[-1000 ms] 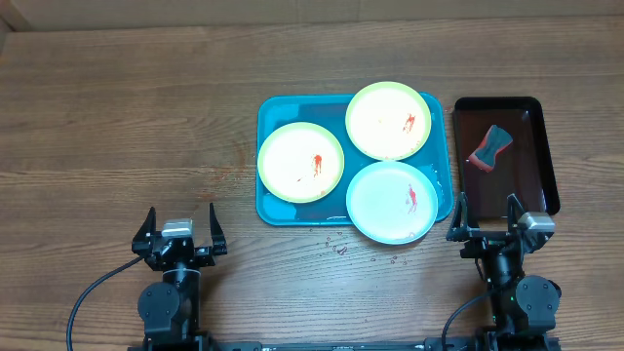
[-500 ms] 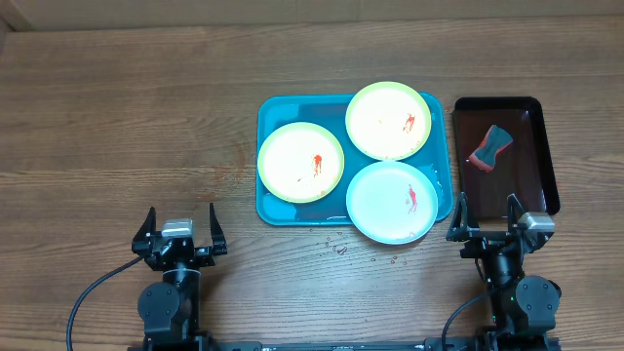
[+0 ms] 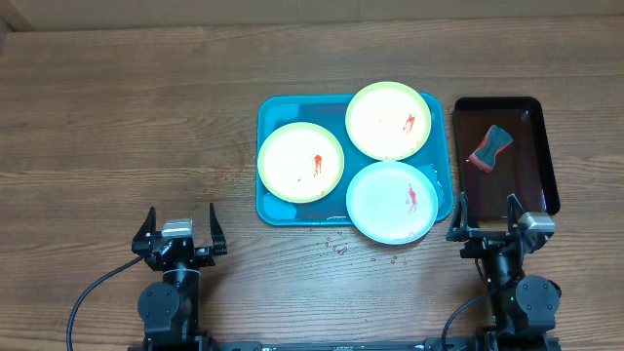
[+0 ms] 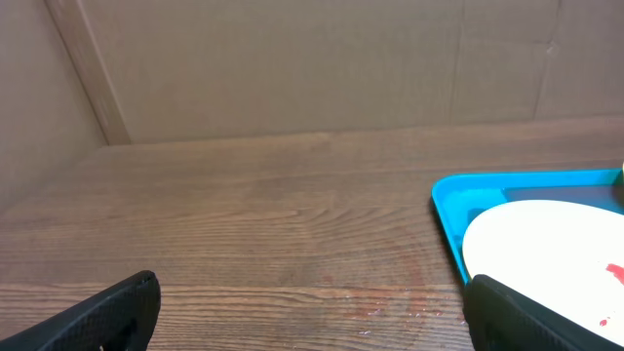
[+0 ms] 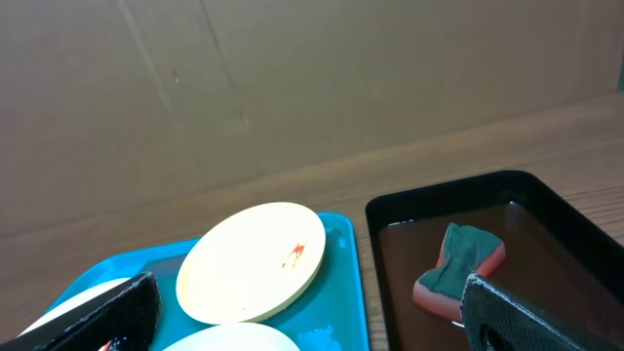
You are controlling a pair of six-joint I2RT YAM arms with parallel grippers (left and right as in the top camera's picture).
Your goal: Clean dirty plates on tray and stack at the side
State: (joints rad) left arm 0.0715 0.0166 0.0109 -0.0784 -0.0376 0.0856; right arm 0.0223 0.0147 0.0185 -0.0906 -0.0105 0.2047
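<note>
Three soiled plates wait on the teal tray (image 3: 292,107) at centre frame in the overhead view. One yellow-green plate (image 3: 300,162) lies at the tray's left. A second yellow-green plate (image 3: 389,120) sits at its upper right and pokes past the top rim. The pale blue plate (image 3: 392,202) at lower right overhangs the bottom rim. Each carries a red smear near its middle.

Right of the tray, a dark tray (image 3: 531,112) of brownish liquid holds a green-topped sponge (image 3: 489,146), and a few droplets (image 3: 340,250) dot the wooden table (image 3: 117,117) just below the tray.

The left gripper (image 3: 181,222) sits at lower left and the right gripper (image 3: 486,213) at lower right. Both have their fingers spread wide and hold nothing.

The plates look like thin, light plastic, stiff enough to lift by one edge but likely slick where wet (and apt to skid across the tray if pushed instead of pinched). The raised rims look like the best places to grip, and the blue plate's overhanging edge seems the easiest to reach. The soft sponge should squash when pinched.

Nothing differs from the views a second and half a second ago: plates, sponge and both arms sit exactly where they were.
</note>
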